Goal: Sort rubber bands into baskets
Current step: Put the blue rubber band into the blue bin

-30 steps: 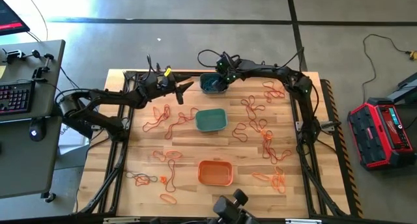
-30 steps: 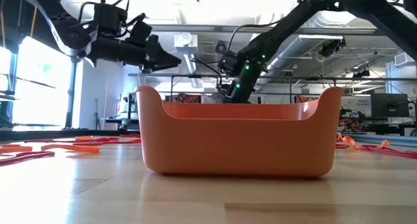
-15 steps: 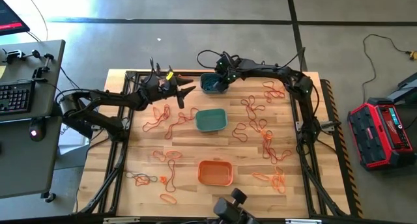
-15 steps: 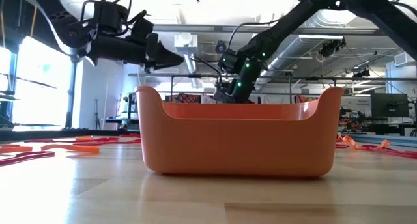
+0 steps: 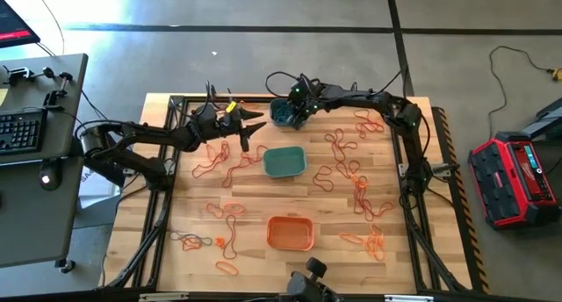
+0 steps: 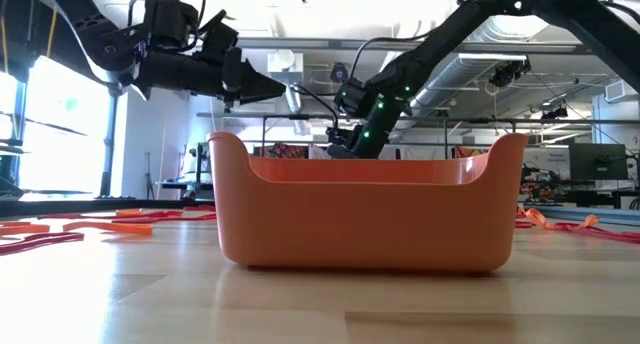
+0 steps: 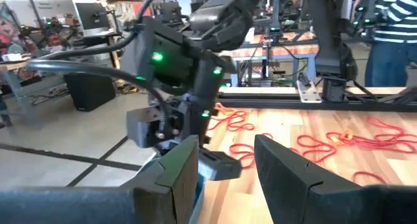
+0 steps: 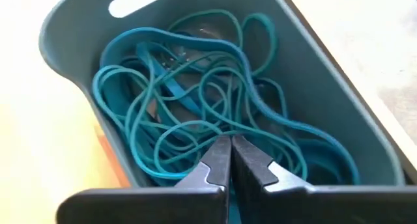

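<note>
The sorting is judged to be only partly done. A tangle of blue-teal rubber bands (image 8: 195, 120) is seen lying in the grey-blue basket (image 5: 283, 114) at the far edge of the table (image 5: 255, 183), and hardly any blue ones are left outside it. Many orange and red bands (image 5: 356, 183) are spread over the wood on both sides, so most of the work is taken to be still ahead.

The teal-green basket (image 5: 284, 162) stands in the middle of the table; from above nothing can be made out inside it. The orange basket (image 5: 290, 233) stands nearer the front edge; whether bands of the same colour lie in it cannot be told, since its wall fills the low view and hides its floor.

The right hand (image 8: 229, 160) is held just over the grey-blue basket with its fingers pressed together and nothing between them; the teal bands lie beneath, seemingly released. The left hand (image 5: 248, 129) hangs above the table beside that basket, its fingers spread apart and empty, pointing toward the right arm.
</note>
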Robot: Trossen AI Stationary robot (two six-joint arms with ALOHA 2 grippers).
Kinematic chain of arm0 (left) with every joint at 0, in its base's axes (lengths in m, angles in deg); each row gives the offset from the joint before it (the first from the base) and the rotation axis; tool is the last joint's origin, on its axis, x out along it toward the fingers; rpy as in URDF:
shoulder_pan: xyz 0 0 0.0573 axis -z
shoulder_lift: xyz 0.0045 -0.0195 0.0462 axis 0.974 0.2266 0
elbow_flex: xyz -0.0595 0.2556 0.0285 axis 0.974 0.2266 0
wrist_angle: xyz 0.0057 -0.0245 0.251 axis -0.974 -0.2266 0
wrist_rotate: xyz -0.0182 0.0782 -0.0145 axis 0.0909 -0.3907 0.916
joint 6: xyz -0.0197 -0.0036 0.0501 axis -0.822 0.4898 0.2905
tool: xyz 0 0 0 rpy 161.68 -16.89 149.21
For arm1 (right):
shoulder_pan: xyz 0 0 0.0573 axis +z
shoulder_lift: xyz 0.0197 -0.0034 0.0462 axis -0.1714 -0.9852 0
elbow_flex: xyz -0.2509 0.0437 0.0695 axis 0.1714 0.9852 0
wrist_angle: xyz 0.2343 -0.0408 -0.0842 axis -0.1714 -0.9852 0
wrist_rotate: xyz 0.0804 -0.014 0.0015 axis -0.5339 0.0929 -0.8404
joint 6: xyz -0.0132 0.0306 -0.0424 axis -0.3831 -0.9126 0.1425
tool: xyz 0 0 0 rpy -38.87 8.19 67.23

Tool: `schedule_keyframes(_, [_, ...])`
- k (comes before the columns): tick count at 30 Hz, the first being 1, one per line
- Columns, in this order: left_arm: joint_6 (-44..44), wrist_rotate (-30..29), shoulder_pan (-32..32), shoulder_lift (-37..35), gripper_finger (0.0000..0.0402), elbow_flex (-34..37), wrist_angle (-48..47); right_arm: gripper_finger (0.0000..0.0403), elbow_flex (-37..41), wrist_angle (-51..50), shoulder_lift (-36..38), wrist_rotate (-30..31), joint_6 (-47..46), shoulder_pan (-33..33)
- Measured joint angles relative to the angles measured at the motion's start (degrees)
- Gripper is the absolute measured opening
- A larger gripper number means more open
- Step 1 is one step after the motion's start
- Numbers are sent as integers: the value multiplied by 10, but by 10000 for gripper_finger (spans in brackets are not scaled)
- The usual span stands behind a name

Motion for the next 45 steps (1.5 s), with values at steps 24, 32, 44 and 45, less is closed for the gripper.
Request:
schedule_keyframes(24, [-69,-98,278,-223,142,-1,-514,0,273,307,180,62,-15,141])
schedule_keyframes(32, [-234,-124,460,-245,129,-39,-763,0,320,321,234,133,-15,209])
schedule_keyframes(44, [-466,-87,684,-148,111,-48,-798,0,320,317,240,144,-16,234])
schedule_keyframes(45, [-472,-91,694,-132,111,-48,-792,0,320,317,240,144,-16,233])
